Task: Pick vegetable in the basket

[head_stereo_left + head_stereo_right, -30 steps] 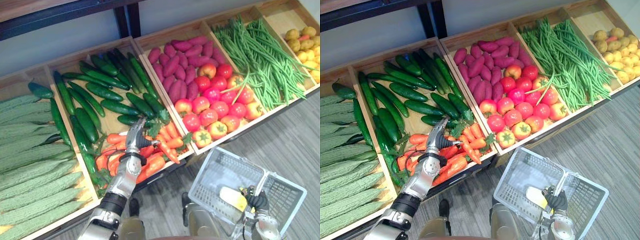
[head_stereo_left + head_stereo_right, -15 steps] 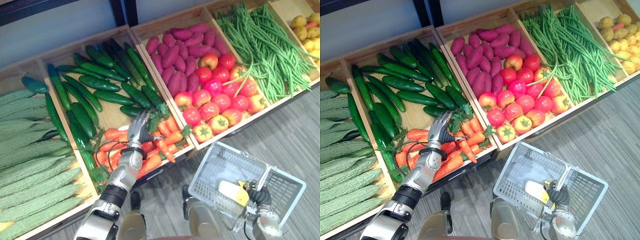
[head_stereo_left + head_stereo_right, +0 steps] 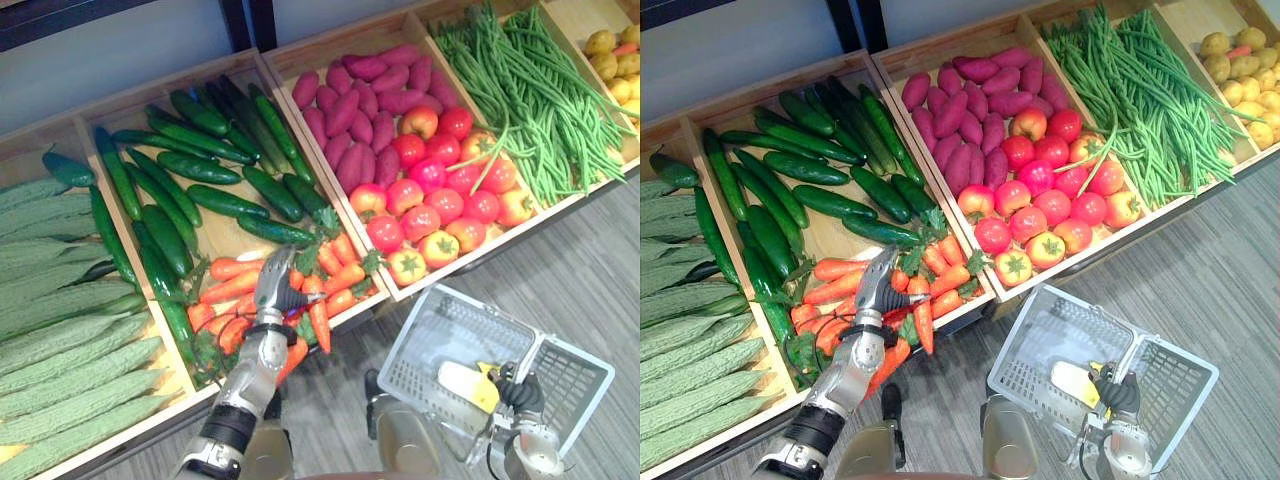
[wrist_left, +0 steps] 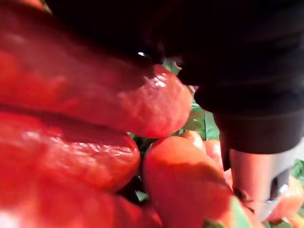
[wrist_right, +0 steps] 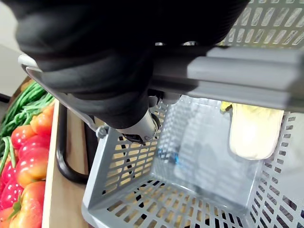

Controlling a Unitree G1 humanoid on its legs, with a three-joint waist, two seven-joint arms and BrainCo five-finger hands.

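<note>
left hand (image 3: 272, 288): closed round one carrot (image 3: 321, 328), held hanging at front edge of crate (image 3: 222, 240)
right hand (image 3: 518, 397): curled round handle (image 5: 228, 71)
basket (image 3: 440, 335): held over floor, yellow item (image 3: 468, 386) inside

Head eyes look down on shared crates (image 3: 218, 240) and basket (image 3: 1040, 340); wrist views sit close, left seemingly against carrots (image 4: 180, 180).

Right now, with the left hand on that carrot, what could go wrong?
1. The left hand seems to pinch the carrot near its top. It dangles past the crate front, so it may slip to the floor.
2. Leafy neighbouring carrots lie against it and could be dragged out.
3. The basket in the right hand sits apart, so the carry crosses open floor.
</note>
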